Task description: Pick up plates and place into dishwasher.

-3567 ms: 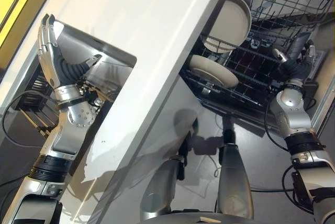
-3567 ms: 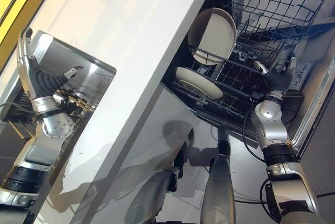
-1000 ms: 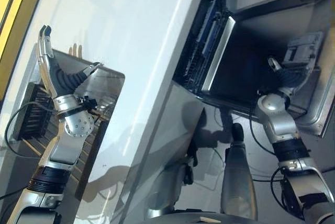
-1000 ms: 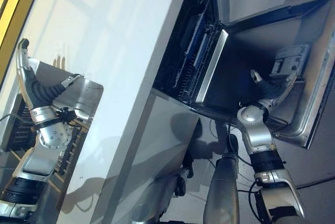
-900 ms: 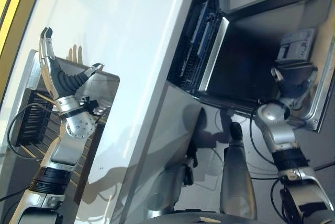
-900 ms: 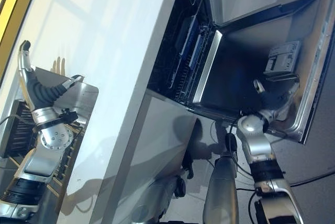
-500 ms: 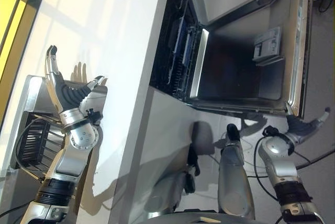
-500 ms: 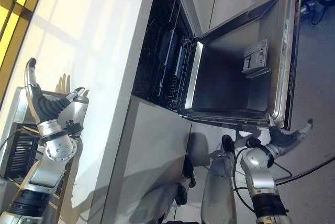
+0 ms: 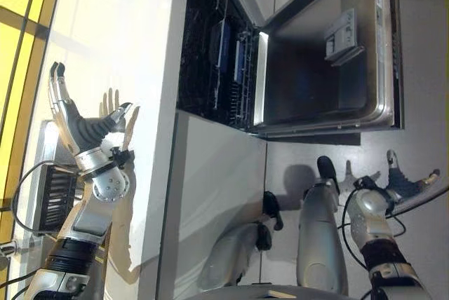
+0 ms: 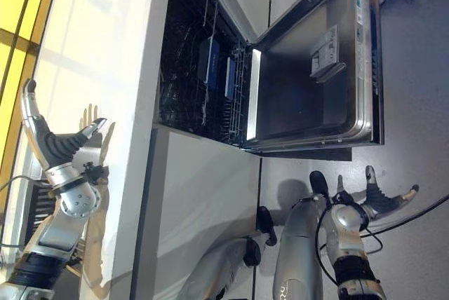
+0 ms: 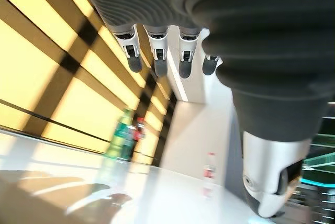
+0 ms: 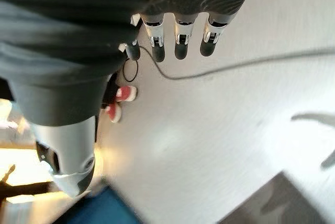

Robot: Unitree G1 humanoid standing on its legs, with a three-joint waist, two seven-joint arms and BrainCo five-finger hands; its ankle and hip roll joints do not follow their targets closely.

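Dishwasher open, both hands free of it

Dishwasher [image 9: 280, 62] stands under the white counter [image 9: 126, 48] with its door [image 9: 330, 55] swung down flat, the steel inner face showing a small dispenser block [image 9: 342, 33] near the door's far edge. Inside the dark cavity the wire rack [image 9: 235, 76] sits pushed in, with two blue pieces standing in it just behind the door hinge line; whether any plates sit in the rack I cannot tell from here.

Left hand [image 9: 77, 128] is raised over the counter, well away from the dishwasher on the counter's window side, fingers straight and spread, thumb apart, grasping nothing. Its own wrist view shows the fingers [image 11: 157, 59] extended in a row with a green bottle [image 11: 119, 135] far beyond on the counter, blurred.

Right hand [image 10: 382, 198] hangs over the grey floor [image 10: 414, 125] just past the door's outer edge, not touching the door, fingers splayed and relaxed, nothing in it. In the right wrist view its fingers [image 12: 180, 43] point out straight over the floor, and a person's red shoes [image 12: 119, 101] show beyond them.
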